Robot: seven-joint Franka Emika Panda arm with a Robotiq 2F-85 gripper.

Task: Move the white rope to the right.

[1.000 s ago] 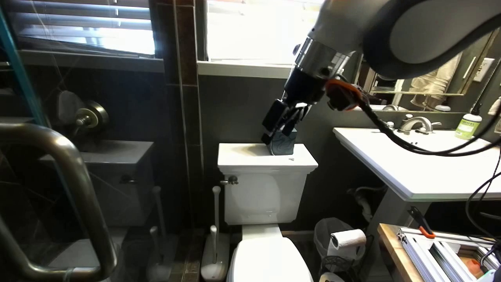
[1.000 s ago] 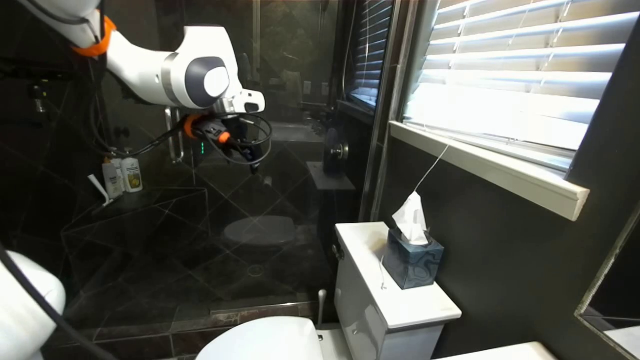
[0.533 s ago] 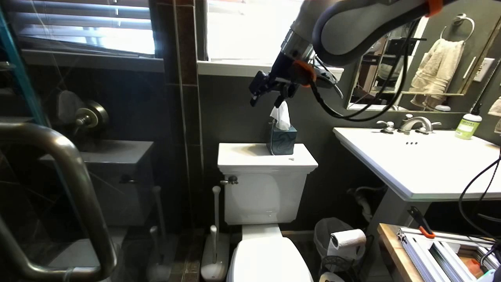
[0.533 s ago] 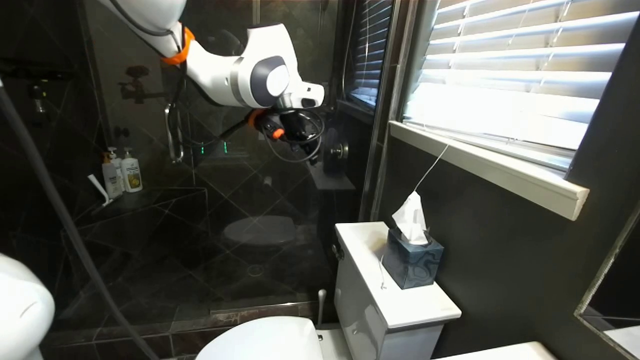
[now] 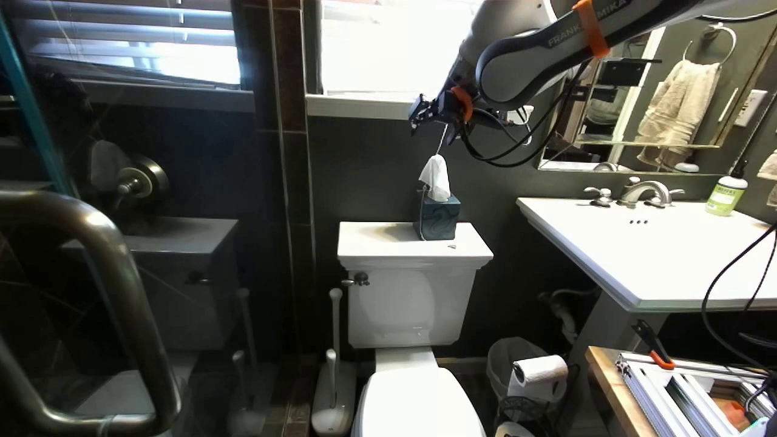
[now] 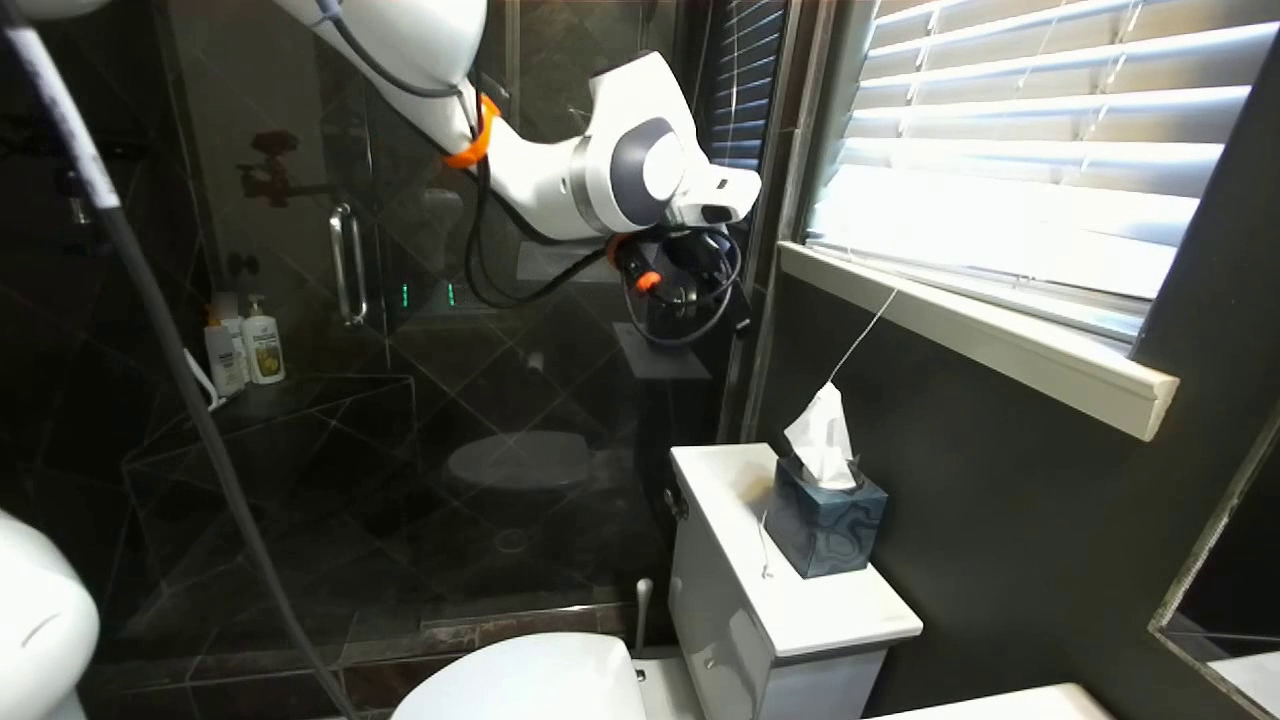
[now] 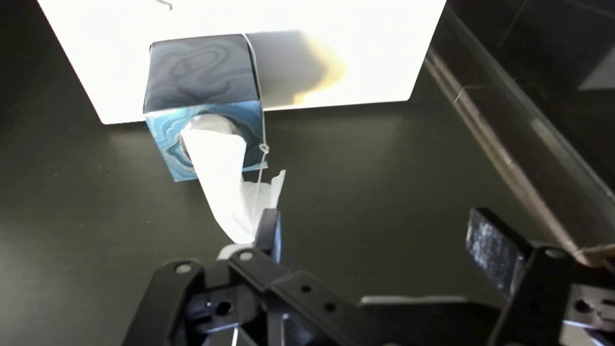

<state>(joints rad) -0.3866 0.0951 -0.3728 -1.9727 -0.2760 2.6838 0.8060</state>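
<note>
See the rope [image 6: 863, 336] in an exterior view, slanting from the sill [image 6: 980, 342] down to the tissue [image 6: 823, 445], then showing again just beside the box [image 6: 835, 537], down to the surface [image 6: 845, 611]. In the wrist view, trace it along a box edge, past the tissue and out of sight behind one side of the gripper [image 7: 377, 235]. Find its jaws spread wide, higher than the box. Above the sill, see blinds [image 6: 1040, 155].
</note>
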